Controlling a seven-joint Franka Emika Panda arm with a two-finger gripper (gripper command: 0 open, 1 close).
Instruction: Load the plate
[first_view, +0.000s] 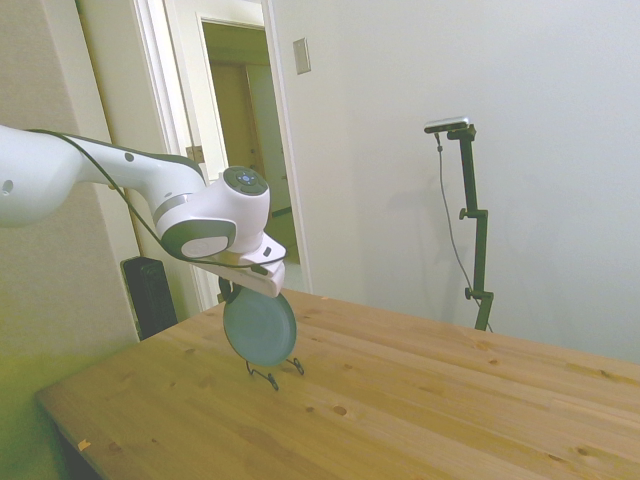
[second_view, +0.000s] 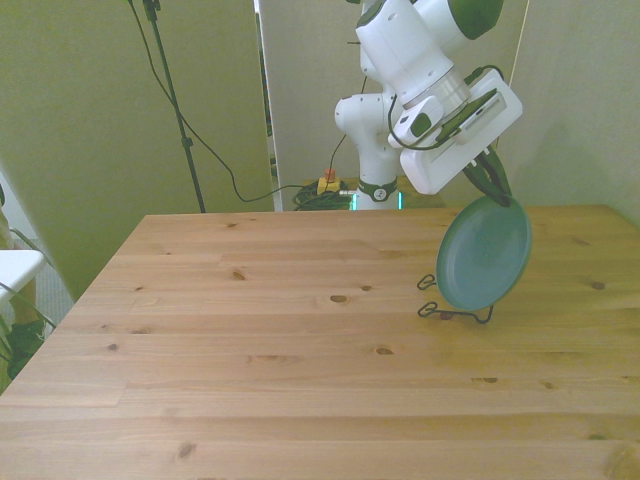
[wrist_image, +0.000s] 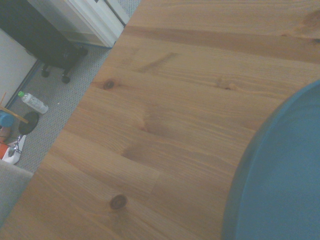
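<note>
The round, matte teal-grey dinner plate (second_view: 484, 254) stands on edge in the thin black wire stand (second_view: 452, 306) directly below the two-finger gripper (second_view: 492, 184), whose fingers pinch its top rim. Loading looks nearly complete, with only release and retreat left. The plate leans back slightly, its face turned toward the bare wooden table (second_view: 280, 350).

The glossy white jointed robot arm (first_view: 120, 185) has rounded segments with grey-green joint bands, a dark round button-studded cap near the wrist, and a thin black cable running along it.
</note>
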